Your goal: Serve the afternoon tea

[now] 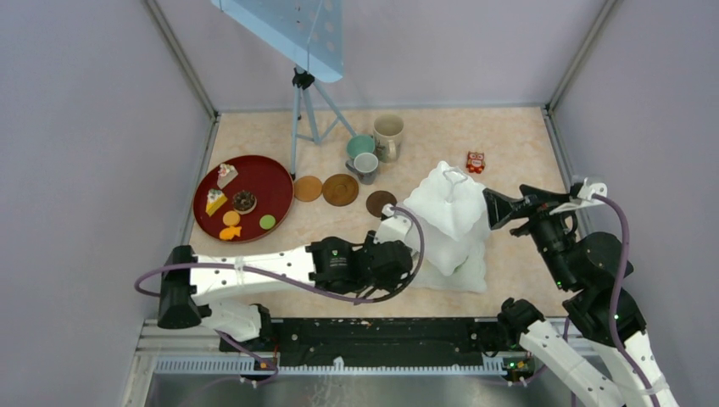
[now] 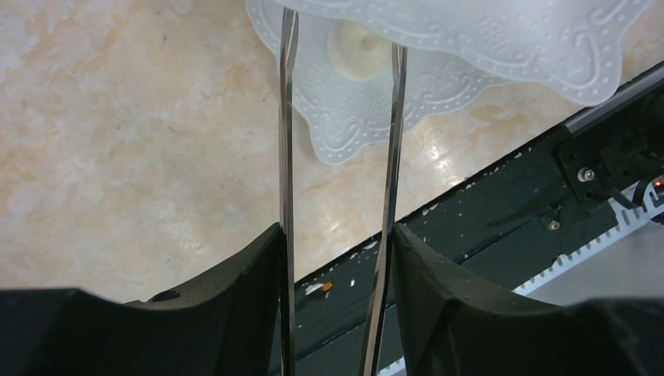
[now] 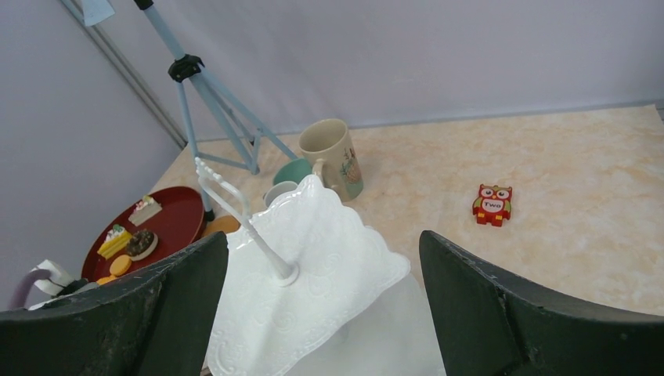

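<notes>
The white three-tier stand (image 1: 449, 216) stands right of centre; it also shows in the right wrist view (image 3: 313, 266). My left gripper (image 1: 397, 231) is at its left side, closing on the metal tongs (image 2: 286, 157), whose two blades reach the edge of the stand's lower tiers (image 2: 438, 47). My right gripper (image 1: 500, 208) is open and empty, just right of the top tier. Small toy cakes (image 1: 244, 201) lie on the dark-red tray (image 1: 271, 174). The beige mug (image 1: 389, 136), teal mug (image 1: 360, 146) and grey mug (image 1: 366, 165) stand at the back. Three brown coasters (image 1: 340, 189) lie near them.
A blue tripod (image 1: 301, 110) stands between the tray and the mugs. A red owl toy (image 1: 475, 162) lies behind the stand. Grey walls close in both sides and the back. The black rail (image 2: 501, 196) runs along the near edge.
</notes>
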Robot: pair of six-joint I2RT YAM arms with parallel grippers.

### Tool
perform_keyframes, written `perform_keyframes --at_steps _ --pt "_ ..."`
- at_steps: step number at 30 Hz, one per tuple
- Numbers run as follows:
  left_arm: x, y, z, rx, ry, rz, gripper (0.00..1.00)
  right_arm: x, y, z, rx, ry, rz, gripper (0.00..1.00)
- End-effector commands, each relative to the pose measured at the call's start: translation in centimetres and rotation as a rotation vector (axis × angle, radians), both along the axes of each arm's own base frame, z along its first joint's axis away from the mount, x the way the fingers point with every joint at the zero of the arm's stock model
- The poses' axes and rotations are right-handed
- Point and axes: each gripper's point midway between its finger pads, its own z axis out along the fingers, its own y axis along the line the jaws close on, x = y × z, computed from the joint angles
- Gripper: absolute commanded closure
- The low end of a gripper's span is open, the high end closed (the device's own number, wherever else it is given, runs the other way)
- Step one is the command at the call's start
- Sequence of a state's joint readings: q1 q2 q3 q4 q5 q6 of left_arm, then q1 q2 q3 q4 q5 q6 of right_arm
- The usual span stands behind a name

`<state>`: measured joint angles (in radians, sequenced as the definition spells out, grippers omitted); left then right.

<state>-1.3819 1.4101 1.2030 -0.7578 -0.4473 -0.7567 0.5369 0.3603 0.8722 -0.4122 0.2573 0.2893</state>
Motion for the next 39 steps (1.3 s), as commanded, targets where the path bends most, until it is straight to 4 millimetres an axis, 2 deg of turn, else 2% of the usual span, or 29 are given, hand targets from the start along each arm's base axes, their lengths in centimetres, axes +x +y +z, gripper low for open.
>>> perform_keyframes --at_steps 1,5,9,12,18,21,23,26,31,36,39 --pt "0.1 3.6 0.3 0.063 -0.016 0.057 0.44 0.0 0.7 1.0 0.018 -0.019 0.032 0.10" --pt "0.4 7.9 -0.8 0.167 0.004 0.114 0.44 0.3 0.9 1.0 0.023 -0.020 0.033 0.10" --pt "2.4 12.1 -0.6 0.212 -0.006 0.202 0.44 0.8 1.5 0.5 0.020 -0.010 0.045 0.10" --pt "5.3 14.7 0.6 0.175 -0.041 0.273 0.44 1.3 1.7 0.3 0.005 -0.002 0.042 0.10" --pt "12.5 19.0 4.4 0.135 -0.155 0.409 0.46 1.9 2.2 0.1 -0.008 0.003 0.048 0.10" --pt "15.1 21.6 4.8 0.195 -0.145 0.496 0.46 2.2 2.5 -0.2 -0.016 0.013 0.056 0.10" --pt "16.4 24.2 5.0 0.224 -0.125 0.587 0.46 2.3 2.8 -0.4 -0.010 0.019 0.065 0.10" --pt "17.5 29.1 5.5 0.254 -0.112 0.765 0.44 2.3 3.5 -0.8 0.016 0.033 0.094 0.10" --pt "18.1 34.8 6.3 0.224 -0.121 0.930 0.43 2.1 4.5 -1.5 0.034 0.055 0.143 0.10" --pt "18.6 38.2 4.8 0.155 -0.068 0.985 0.41 1.9 3.8 -1.2 0.004 0.032 0.124 0.10" --pt "19.0 39.2 3.9 0.145 -0.052 1.000 0.40 1.8 3.3 -0.9 -0.007 0.017 0.101 0.10"
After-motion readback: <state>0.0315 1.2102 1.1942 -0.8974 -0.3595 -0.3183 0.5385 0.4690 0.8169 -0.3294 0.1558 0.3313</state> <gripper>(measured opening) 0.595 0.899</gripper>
